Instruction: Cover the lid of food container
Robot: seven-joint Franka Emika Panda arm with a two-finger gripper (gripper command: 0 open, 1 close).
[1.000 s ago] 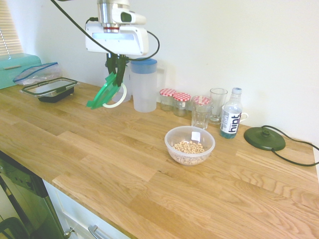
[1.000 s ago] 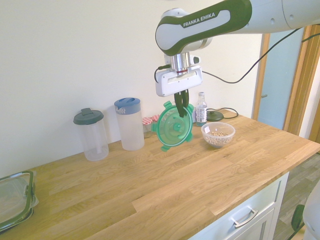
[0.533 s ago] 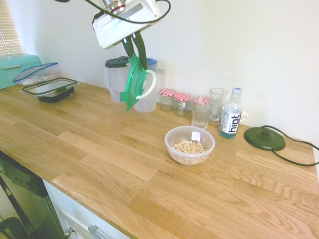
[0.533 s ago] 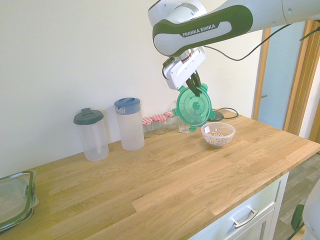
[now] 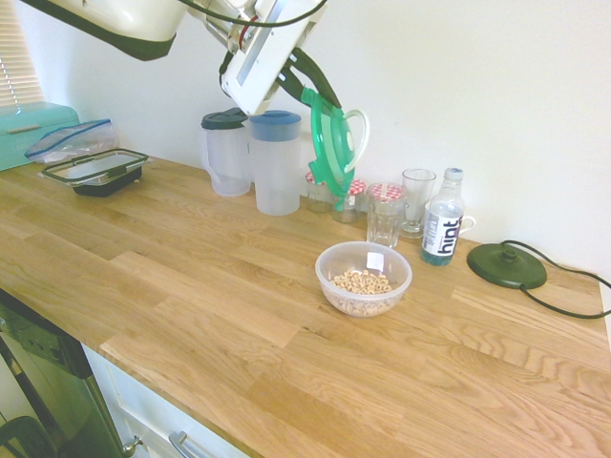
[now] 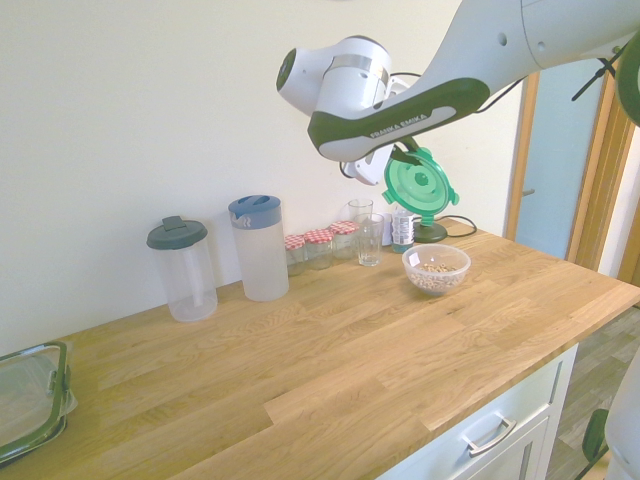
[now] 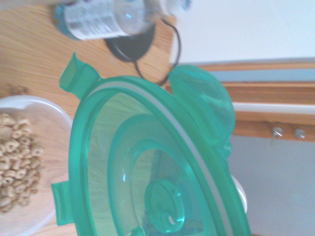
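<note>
Swinging up and along the back edge of the worktop (image 5: 191, 315), your gripper (image 5: 307, 84) tilted, fingers clamped on the lid (image 5: 329, 148). You needed to level it over the food container (image 5: 363, 278) mid-worktop before lowering. You had one lid, one container, two jugs.

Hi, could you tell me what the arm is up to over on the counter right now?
The white Franka arm is carrying the green lid, its claw shut on the lid's edge. The lid hangs tilted, nearly on edge, in the air near the wall, above the checked-lid jars and drinking glasses. The food container, a clear bowl of cereal rings, sits open on the wooden counter, lower and nearer the counter's front edge. The lid is not over it yet.
</note>
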